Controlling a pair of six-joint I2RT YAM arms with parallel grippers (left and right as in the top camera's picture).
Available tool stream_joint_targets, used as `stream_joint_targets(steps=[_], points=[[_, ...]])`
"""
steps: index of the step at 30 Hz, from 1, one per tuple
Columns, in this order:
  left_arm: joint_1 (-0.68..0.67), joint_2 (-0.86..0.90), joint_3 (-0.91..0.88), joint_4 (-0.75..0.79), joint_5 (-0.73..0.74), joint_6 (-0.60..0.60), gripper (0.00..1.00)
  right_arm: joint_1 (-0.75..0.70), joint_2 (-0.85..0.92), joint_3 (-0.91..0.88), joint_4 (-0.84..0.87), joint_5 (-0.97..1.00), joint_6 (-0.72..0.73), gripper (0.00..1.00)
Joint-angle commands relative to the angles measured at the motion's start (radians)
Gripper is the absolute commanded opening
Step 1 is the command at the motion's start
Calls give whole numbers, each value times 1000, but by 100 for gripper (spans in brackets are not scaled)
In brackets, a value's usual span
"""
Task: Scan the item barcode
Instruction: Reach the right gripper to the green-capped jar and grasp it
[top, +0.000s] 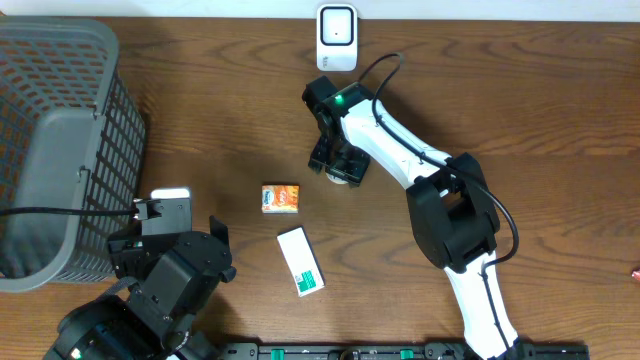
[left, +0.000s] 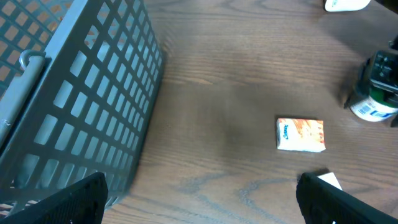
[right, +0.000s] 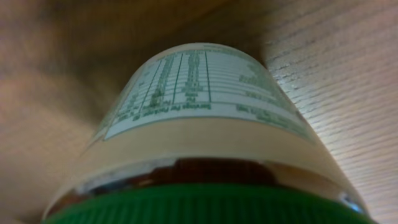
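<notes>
Where the table shows dark wood grain, grey basket, white scanner, bottle.

A: What is lying under everything here?

B: A dark brown wooden worktop is filling most of the overhead view, with its grain running mostly from side to side.

A: And how is the light falling on it?

B: Softly (the shadows are showing blurred edges). A pale sheen is spreading over the wood in the left wrist view. In the right wrist view the surface is glowing lighter on the right and darkening towards the upper left.

A: Is the grain reading clearly?

B: Yes, it is showing as fine streaks.
</notes>
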Motion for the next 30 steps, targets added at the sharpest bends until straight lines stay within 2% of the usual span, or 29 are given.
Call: stream_joint_targets(steps=[1, 6, 9, 10, 20, 26, 30], points=[[5, -2, 6, -6, -15, -5, 97, -2, 10, -1, -63, 68, -336, 48], [5, -2, 6, -6, -12, -6, 97, 0, 10, -1, -209, 269, -480, 49], [5, -2, 6, -6, -12, -6, 97, 2, 4, -1, -245, 299, -516, 69], [5, -2, 6, -6, -12, -5, 97, 2, 3, -1, -248, 298, -515, 72], [5, -2, 6, -6, -8, -6, 97, -1, -22, 0, -225, 211, -515, 70], [5, -2, 6, -6, -8, -6, 97, -6, -22, 9, -208, 154, -507, 80], [5, -2, 6, -6, -9, -5, 97, -14, -22, 24, -203, 155, -508, 82]])
